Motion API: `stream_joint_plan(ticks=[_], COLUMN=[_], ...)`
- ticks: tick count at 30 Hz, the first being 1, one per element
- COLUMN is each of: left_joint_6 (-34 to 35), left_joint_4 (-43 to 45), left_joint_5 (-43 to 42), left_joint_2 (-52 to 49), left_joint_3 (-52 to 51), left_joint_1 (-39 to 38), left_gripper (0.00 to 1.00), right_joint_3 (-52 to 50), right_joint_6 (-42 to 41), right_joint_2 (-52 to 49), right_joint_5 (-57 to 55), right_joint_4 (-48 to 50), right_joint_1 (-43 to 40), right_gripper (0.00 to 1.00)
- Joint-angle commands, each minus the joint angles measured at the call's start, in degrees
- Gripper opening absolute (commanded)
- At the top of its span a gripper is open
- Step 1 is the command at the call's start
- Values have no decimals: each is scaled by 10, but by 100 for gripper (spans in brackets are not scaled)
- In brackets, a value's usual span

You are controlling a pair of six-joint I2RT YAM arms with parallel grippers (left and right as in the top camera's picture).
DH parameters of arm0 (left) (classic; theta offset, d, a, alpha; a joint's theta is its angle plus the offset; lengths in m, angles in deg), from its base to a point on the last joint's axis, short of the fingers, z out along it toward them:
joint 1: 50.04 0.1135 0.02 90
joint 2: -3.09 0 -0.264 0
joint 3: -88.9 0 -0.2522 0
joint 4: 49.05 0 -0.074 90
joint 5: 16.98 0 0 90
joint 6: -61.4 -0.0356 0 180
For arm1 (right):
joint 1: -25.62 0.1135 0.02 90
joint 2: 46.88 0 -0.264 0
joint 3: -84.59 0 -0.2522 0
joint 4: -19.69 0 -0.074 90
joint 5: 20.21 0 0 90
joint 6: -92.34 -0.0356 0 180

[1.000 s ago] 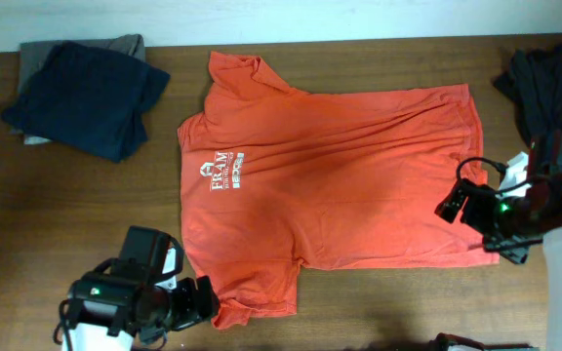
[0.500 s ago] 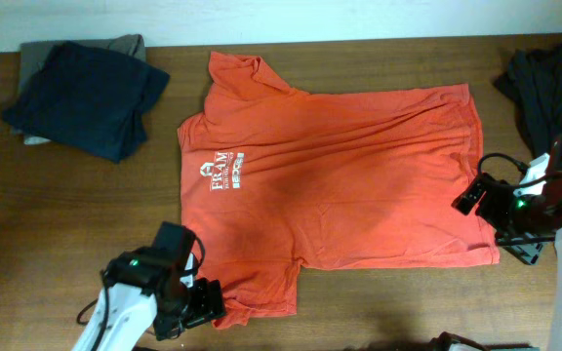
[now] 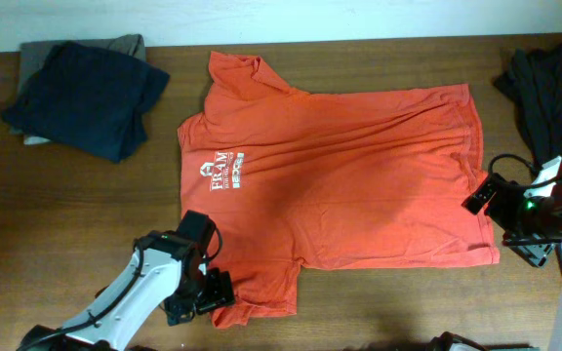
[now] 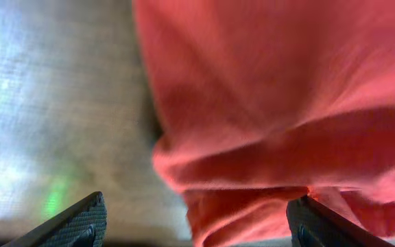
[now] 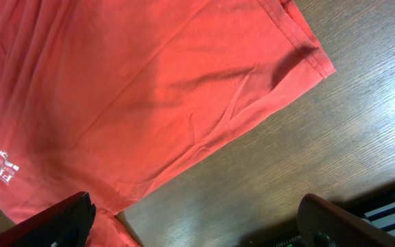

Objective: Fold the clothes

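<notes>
Jaws: left gripper point(image 3: 215, 292) is spread wide with nothing pinched. Right gripper point(image 3: 483, 195) is spread as wide as it goes and is empty.

Red-orange short-sleeved cotton T-shirt point(image 3: 340, 180) lies flat and front-up, spanning the space between the two grippers. Its near sleeve point(image 4: 252, 171) sits bunched between the left jaws, off-centre toward one finger. The hem corner point(image 5: 321, 65) lies ahead of the right jaws, toward one side, not between them.

Step, as I read it: take both near-edge grips for the first fold.
- Left: centre on the sleeve's rolled edge before closing. The cloth is doubled there, so bite deep enough to catch both layers, or the lower one drags.
- Right: come down onto the hem near the corner, with one finger under the fabric. A pinch from above will likely just slide on the wood.
- Close both, then lift together and evenly. An uneven lift skews the fold line.

Shirt condition:
- Mostly smooth, with shallow diagonal wrinkles across the body.
- Far sleeve crumpled; near sleeve's end curled under.
- White chest lettering point(image 3: 220, 173) is on the side toward the left jaws. The cloth looks thin and limp.

Surroundings: dark brown wooden table point(image 3: 86, 214). A folded navy garment point(image 3: 86, 97) rests on a grey garment point(image 3: 115, 44) well beyond the left jaws. A dark clothes heap point(image 3: 544, 83) lies just beyond the right jaws, clear of the shirt.
</notes>
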Motion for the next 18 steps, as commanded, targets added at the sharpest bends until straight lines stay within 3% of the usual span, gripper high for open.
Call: stream_joint_plan(ticks=[1, 9, 18], left_joint_6=[8, -8, -8], left_joint_4=[16, 31, 25], left_joint_5=[6, -5, -9], left_joint_2=[-4, 5, 112], left_joint_3=[-7, -7, -7], left_joint_1=[-2, -2, -2], left_gripper=[84, 79, 79], right_joint_3=[-1, -1, -1], right_joint_6=[3, 10, 11], right_joint_2=[1, 1, 1], right_joint_5=[-8, -8, -8], right_joint_4=[0, 0, 2], right_joint_1=[-5, -5, -5], right_gripper=[99, 99, 99])
